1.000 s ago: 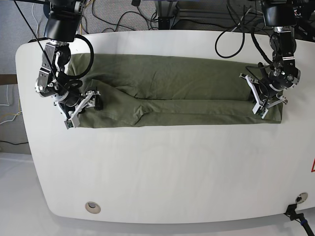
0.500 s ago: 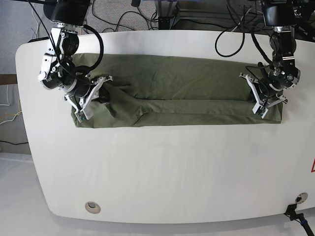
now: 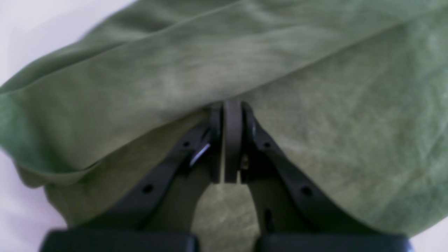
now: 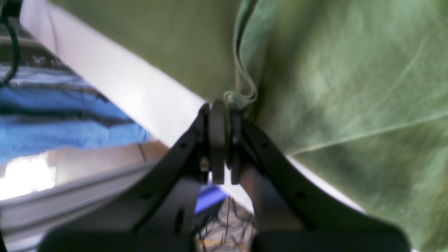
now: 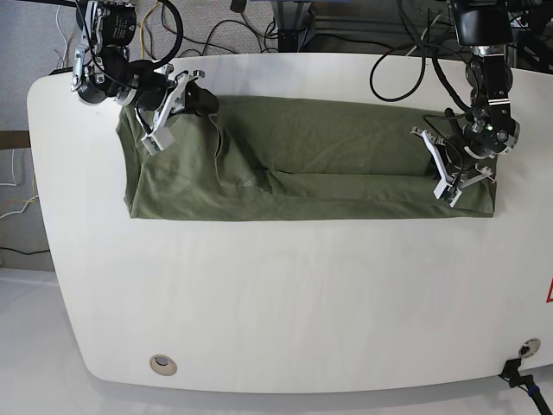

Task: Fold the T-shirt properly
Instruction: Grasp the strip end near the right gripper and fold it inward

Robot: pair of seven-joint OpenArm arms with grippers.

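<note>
The olive-green T-shirt (image 5: 302,164) lies as a long folded band across the white table (image 5: 259,285). My right gripper (image 5: 155,137), at the band's far left corner, is shut on a doubled hem of the T-shirt (image 4: 241,99); its tips (image 4: 224,105) pinch it over the table's edge. My left gripper (image 5: 449,188) hovers above the band's right end. Its jaws (image 3: 227,105) are shut, with a fold of the T-shirt (image 3: 140,87) caught at the tips and draped across them.
Black cables (image 5: 216,30) trail behind the table's far edge. A round grommet (image 5: 162,364) sits near the front left and a black connector (image 5: 518,372) at the front right corner. Blue floor clutter (image 4: 52,129) shows past the table's edge.
My right gripper shut on the shirt's left end and carried it from the near left toward the far left corner, pulling the cloth along. The left gripper shifted only slightly.
</note>
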